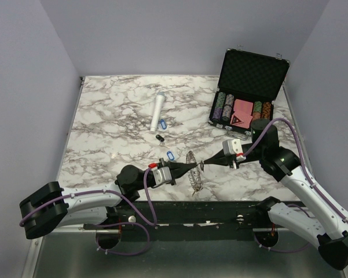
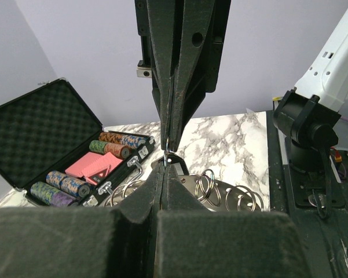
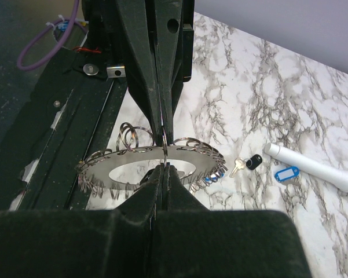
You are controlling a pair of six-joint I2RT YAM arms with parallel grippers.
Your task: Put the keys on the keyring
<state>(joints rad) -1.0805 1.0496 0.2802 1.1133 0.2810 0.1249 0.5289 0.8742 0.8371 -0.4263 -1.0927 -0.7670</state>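
The keyring [image 1: 194, 174] hangs on edge above the table's near middle, between my two grippers. It is a flat grey toothed plate [image 3: 101, 171] with many small split rings [image 2: 207, 184] along its rim. My left gripper [image 1: 196, 167] and right gripper [image 1: 205, 163] meet tip to tip. Both are shut on one small split ring [image 3: 164, 146] at the rim. A black tag [image 2: 177, 164] shows just behind the left gripper [image 2: 164, 169]. Loose keys lie on the table: a blue-tagged one [image 1: 169, 156] beside the keyring, a black-tagged one [image 3: 250, 163], and a blue-tagged one [image 3: 286, 174].
A white cylinder [image 1: 158, 110] lies at mid table beside the farther blue tag. An open black case [image 1: 252, 72] with poker chips and pink cards stands at the back right. The black base rail [image 3: 63, 133] runs along the table's near edge under the keyring.
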